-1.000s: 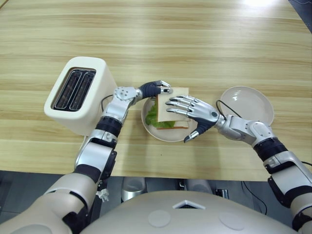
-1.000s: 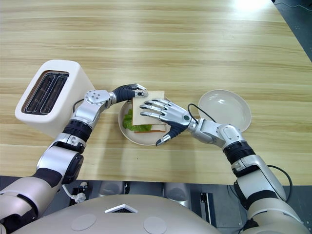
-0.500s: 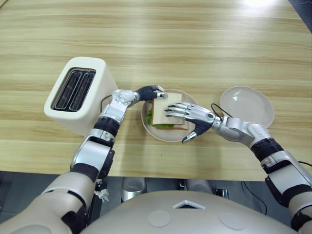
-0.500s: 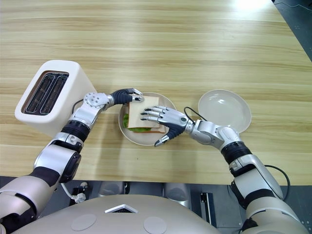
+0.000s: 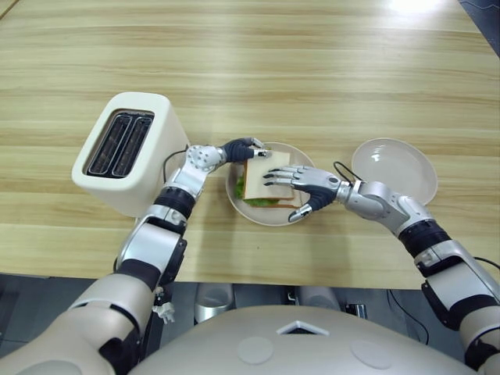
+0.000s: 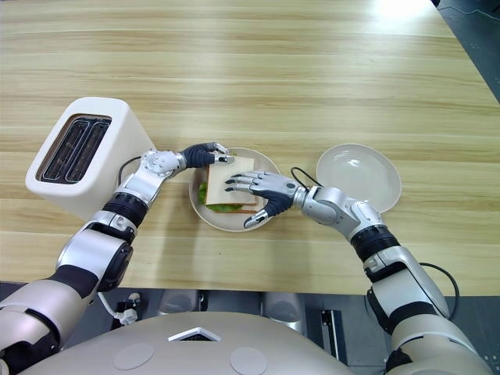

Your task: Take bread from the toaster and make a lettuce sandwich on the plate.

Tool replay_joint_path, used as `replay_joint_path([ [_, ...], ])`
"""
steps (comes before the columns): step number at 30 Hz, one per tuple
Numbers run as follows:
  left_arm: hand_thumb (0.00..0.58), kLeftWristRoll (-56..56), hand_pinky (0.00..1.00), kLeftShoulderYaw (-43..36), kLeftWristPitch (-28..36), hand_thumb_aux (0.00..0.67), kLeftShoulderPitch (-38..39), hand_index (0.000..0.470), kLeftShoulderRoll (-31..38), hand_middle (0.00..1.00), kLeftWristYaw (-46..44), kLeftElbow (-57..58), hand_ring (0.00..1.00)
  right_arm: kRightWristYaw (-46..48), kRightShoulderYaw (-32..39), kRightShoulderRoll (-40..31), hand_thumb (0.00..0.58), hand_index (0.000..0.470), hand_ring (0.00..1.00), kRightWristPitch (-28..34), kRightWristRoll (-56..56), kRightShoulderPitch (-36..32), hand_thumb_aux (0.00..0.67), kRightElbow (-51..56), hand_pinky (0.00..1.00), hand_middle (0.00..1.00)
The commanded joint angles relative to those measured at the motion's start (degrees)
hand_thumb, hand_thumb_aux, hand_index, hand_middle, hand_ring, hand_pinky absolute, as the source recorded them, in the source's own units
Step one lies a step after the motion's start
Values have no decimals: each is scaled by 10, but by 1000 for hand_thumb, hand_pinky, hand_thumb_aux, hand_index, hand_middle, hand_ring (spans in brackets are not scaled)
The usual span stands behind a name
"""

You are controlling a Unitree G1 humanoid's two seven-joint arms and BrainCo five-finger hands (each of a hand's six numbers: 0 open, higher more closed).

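The sandwich is in its closing step. It sits stacked on the round plate [image 5: 271,219], which lies toward the near edge of the wooden table [image 5: 312,70], about midway along it. The top slice of bread [image 5: 256,176] lies over the lettuce [image 5: 254,201], which peeks out green along the slice's left and near sides, with what looks like a bottom slice under it. The left hand [image 5: 238,147] comes in from the toaster side, fingers curled together at the far left corner of the top slice, and appears to pinch that corner between thumb and fingertips. The right hand [image 5: 308,181] comes from the right with its fingers [image 5: 278,176] spread flat across the slice and its thumb hanging out toward the plate's near rim. It holds nothing and looks to be steadying or pressing the bread. The white toaster [image 5: 156,160] stands just left of the plate, and its two slots look dark and bare, so both slices seem to be out. A pale shallow dish [image 5: 394,168] lies to the right of the plate, a little apart from it. The next move likely calls for loosening the left pinch without dragging the slice. The right hand should then lift straight up so the stack stays square on the lettuce, and both hands should draw back clear of the rim.
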Motion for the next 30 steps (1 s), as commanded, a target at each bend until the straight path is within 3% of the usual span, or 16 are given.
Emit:
replay_joint_path([
  [1,0,46,1000,22,-14,0,-36,0,46,1000,146,-41,1000,58,35,-10,0,0,0,29,-31,31,0,29,0,0],
  [10,0,170,1000,45,62,0,11,0,163,1000,338,-216,1000,21,27,-4,0,0,0,37,-50,17,0,23,0,0],
  [16,0,155,1000,90,83,0,92,0,187,1000,338,-335,1000,-129,-26,13,0,0,0,19,-63,-6,0,9,0,0],
  [21,0,83,1000,121,63,0,192,0,163,1000,285,-452,1000,-193,-102,29,0,0,0,-63,59,8,0,-8,0,0],
  [22,422,63,1000,129,56,321,211,220,158,1000,272,-478,1000,-192,-113,28,0,0,0,-83,85,15,0,-12,0,0],
  [23,580,37,1000,141,53,670,236,460,153,1000,258,-514,1000,-167,-114,24,555,364,784,-104,140,25,531,-18,784,784],
  [24,580,18,1000,153,54,670,255,460,149,1000,248,-543,1000,-150,-118,19,580,460,1000,-117,182,33,670,-24,1000,1000],
  [30,580,-63,1000,210,74,670,356,460,145,1000,183,-678,1000,-50,-149,-12,580,460,1000,-127,370,75,670,-55,1000,1000],
])
